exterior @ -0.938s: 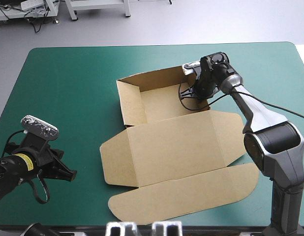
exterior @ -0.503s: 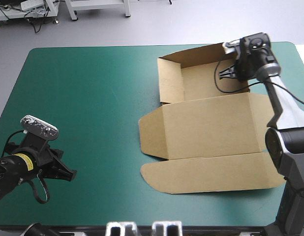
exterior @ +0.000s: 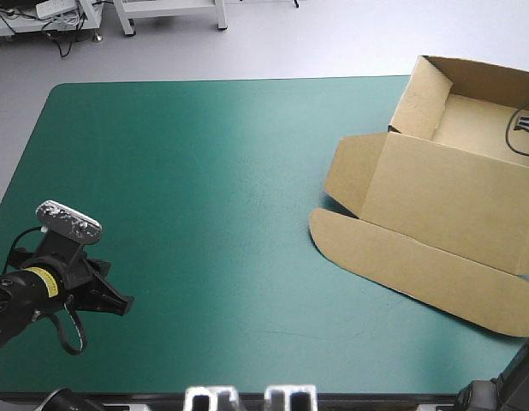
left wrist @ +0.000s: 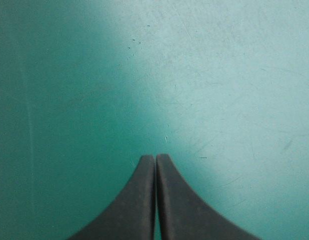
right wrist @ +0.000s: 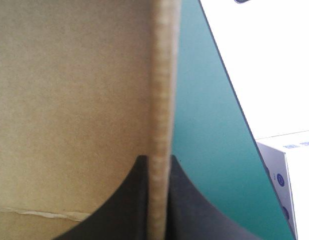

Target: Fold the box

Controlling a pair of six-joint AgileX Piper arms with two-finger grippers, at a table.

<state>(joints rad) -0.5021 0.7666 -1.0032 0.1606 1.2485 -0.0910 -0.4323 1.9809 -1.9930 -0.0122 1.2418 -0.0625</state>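
The brown box (exterior: 436, 197) lies at the table's right side, its tray walls raised at the far end and its lid and flaps spread flat toward the front. Its far corner reaches past the table's far right corner. In the right wrist view my right gripper (right wrist: 157, 159) is shut on the box, a wall edge (right wrist: 162, 75) standing between the black fingers, with the brown inner face (right wrist: 69, 100) to one side. That gripper is out of the high view. My left gripper (exterior: 121, 304) rests shut near the front left, far from the box; its fingers (left wrist: 155, 159) meet over bare cover.
The teal-green cover (exterior: 205, 171) lies bare from the left edge to the box. Beyond the table's right edge, in the right wrist view, stands a white carton with blue print (right wrist: 289, 170).
The box has slid far to the right and turned clockwise, drawn by my right gripper, which has left the high view. The left arm has not moved.
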